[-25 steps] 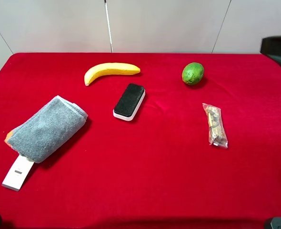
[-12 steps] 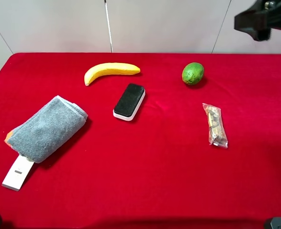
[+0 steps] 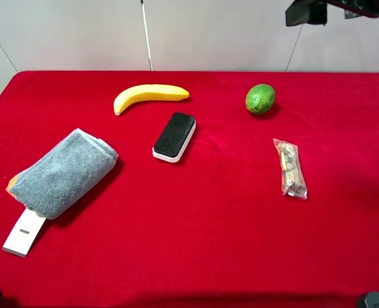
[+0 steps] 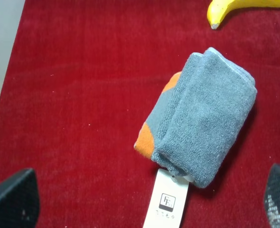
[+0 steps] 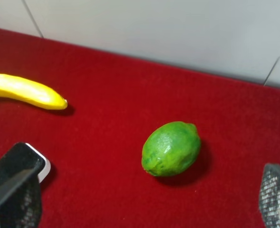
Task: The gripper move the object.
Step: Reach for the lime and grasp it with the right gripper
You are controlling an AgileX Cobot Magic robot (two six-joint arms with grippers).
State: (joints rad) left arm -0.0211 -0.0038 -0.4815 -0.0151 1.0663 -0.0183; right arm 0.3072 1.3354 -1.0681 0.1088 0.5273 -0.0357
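The green fruit (image 3: 260, 99) lies on the red cloth (image 3: 196, 244) at the far side, well apart from the banana (image 3: 149, 96). The right gripper (image 5: 144, 194) is the nearer one and hangs high above, with its jaws spread wide and empty. The fruit sits ahead, between the two fingers, its long axis slanted to their closing line. The left gripper (image 4: 144, 199), also spread, hovers over the grey towel (image 4: 206, 118).

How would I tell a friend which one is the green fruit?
On the red table, look near the far edge, right side, beyond the clear packet. The green fruit is small and oval, the only green thing, stubbier than the yellow banana.
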